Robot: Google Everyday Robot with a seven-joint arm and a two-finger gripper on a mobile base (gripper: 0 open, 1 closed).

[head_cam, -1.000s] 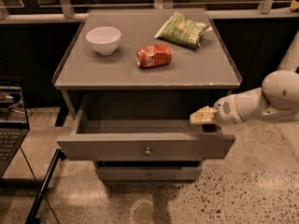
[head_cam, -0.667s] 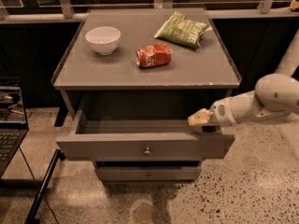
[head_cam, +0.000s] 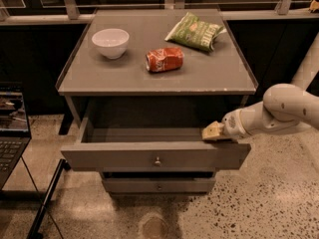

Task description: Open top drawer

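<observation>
- The top drawer (head_cam: 124, 156) stands open under the grey table, its wide grey front well forward of the tabletop's edge, so the shallow grey box behind it shows from above.
- A small round metal knob (head_cam: 157, 161) sits at the centre of that front.
- The gripper (head_cam: 213, 132) is at the drawer's right end, just behind the top edge of the front and over the inside of the box. It is clenched; whether it touches the wood cannot be told.
- The white arm (head_cam: 279, 111) reaches in from the right, its rounded joint beside the table's right front corner.
- Below the open drawer a narrower drawer front (head_cam: 129, 185) sits closed, set further back.
- On the tabletop (head_cam: 114, 78) stand three things, apart from each other: a white bowl (head_cam: 110, 42) at the back left, a red can (head_cam: 164, 59) lying on its side near the middle, and a green chip bag (head_cam: 195, 31) at the back right.
- An open laptop (head_cam: 11, 128) shows at the left edge, over the speckled floor (head_cam: 259, 203).
</observation>
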